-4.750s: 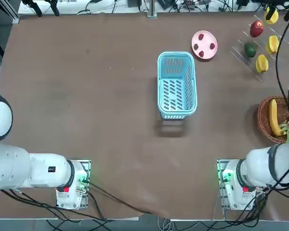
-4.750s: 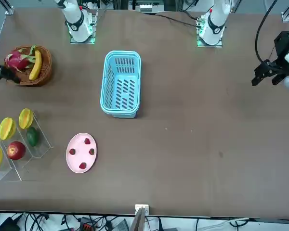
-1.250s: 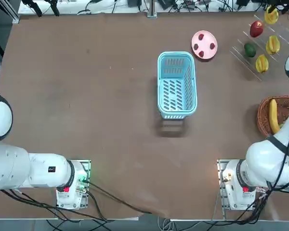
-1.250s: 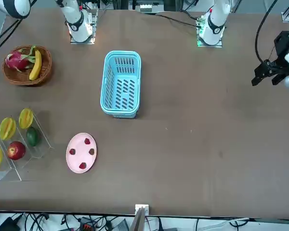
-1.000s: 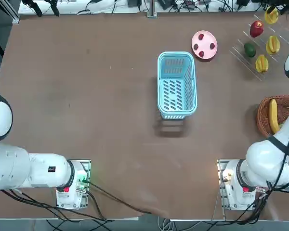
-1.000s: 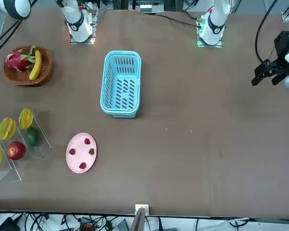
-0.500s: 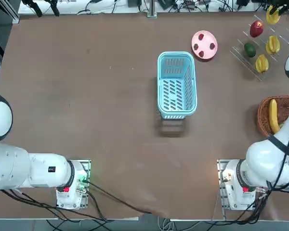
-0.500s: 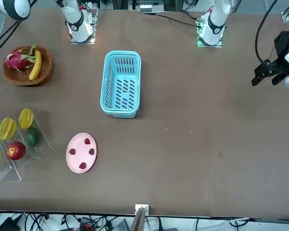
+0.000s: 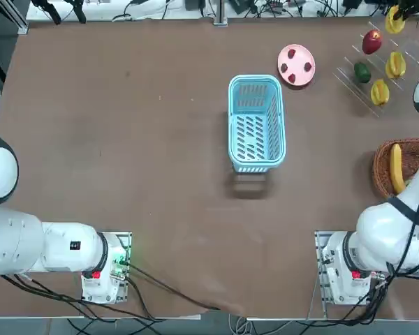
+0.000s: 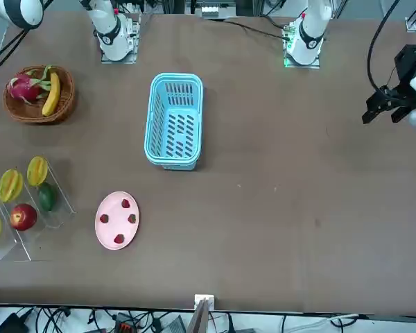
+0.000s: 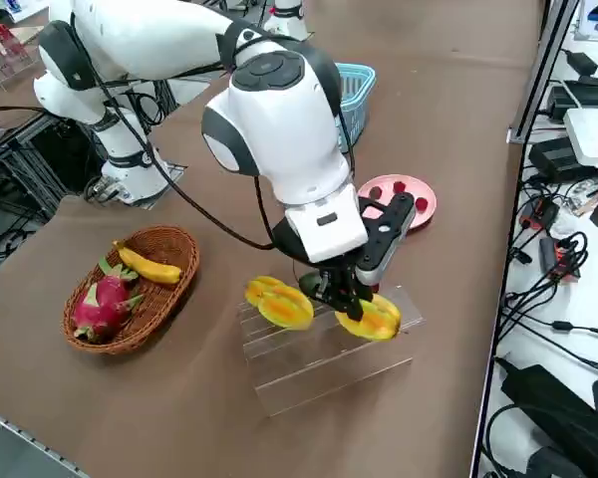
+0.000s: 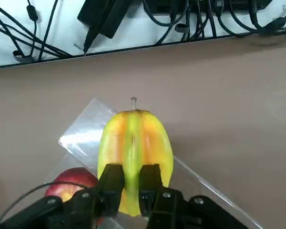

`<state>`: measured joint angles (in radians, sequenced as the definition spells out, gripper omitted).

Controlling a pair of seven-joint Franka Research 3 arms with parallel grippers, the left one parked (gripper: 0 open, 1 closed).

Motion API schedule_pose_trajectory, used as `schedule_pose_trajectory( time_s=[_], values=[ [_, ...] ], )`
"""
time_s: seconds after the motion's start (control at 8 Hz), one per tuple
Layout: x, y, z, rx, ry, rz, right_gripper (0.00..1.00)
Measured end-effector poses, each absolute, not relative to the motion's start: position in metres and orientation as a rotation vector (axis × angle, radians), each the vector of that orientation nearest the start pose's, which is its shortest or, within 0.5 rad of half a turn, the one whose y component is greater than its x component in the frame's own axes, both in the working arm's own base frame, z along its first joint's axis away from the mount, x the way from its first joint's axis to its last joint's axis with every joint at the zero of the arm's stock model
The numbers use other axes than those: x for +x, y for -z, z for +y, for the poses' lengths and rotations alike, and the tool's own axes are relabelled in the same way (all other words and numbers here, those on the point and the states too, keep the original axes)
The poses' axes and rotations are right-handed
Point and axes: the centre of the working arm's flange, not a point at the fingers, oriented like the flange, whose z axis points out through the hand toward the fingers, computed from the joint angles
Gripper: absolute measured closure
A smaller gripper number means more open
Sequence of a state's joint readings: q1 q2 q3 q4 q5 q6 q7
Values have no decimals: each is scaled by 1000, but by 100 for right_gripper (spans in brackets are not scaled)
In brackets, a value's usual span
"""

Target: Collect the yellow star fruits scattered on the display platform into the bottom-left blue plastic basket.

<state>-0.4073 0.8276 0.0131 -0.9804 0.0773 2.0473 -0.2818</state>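
- The white robot's right arm point(image 11: 284, 119) reaches over the clear, tiered acrylic rack point(image 11: 324, 373).
- A light blue, rectangular slotted plastic basket point(image 9: 257, 125) stands to the rack's left and nearer the robot, with no fruit inside.
- A round brown wicker basket point(image 11: 184, 249) sits on the robot's side of the rack.
- A round pink plate point(image 9: 296, 54), dotted with small red berries, lies just left of the rack.
- The black right gripper point(image 12: 132, 168), at the rack's end farthest from the robot, is nearly closed, its fingers pinching a ridged yellow-orange star fruit point(image 12: 155, 131). Whether the fruit is off the rack cannot be told.
- A yellow banana point(image 11: 145, 264) and a pink dragon fruit point(image 11: 100, 304) share the wicker basket.
- Two more star fruits point(image 9: 395, 65) rest on the rack, between the gripped one and the wicker basket.
- A red apple point(image 9: 371, 42) and a smaller, dark green oval fruit point(image 9: 362, 72) occupy the rack's left part.
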Motion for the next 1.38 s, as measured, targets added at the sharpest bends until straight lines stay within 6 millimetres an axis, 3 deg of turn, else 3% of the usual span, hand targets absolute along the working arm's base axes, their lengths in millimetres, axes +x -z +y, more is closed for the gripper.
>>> schedule_pose_trajectory(
  time_s=[0.25,0.5,0.62,0.75,0.88,1.12,1.38],
  values=[
    [730,-394,-303,-3107,370,225,78],
    [722,-401,-295,-3080,233,219,78],
    [716,-418,-285,-3062,155,224,78],
    [709,-447,-264,-3043,81,259,78],
    [701,-483,-232,-3040,5,297,78],
    [684,-541,-121,-3040,-153,423,78],
    [656,-556,2,-3029,-232,528,78]
  ],
)
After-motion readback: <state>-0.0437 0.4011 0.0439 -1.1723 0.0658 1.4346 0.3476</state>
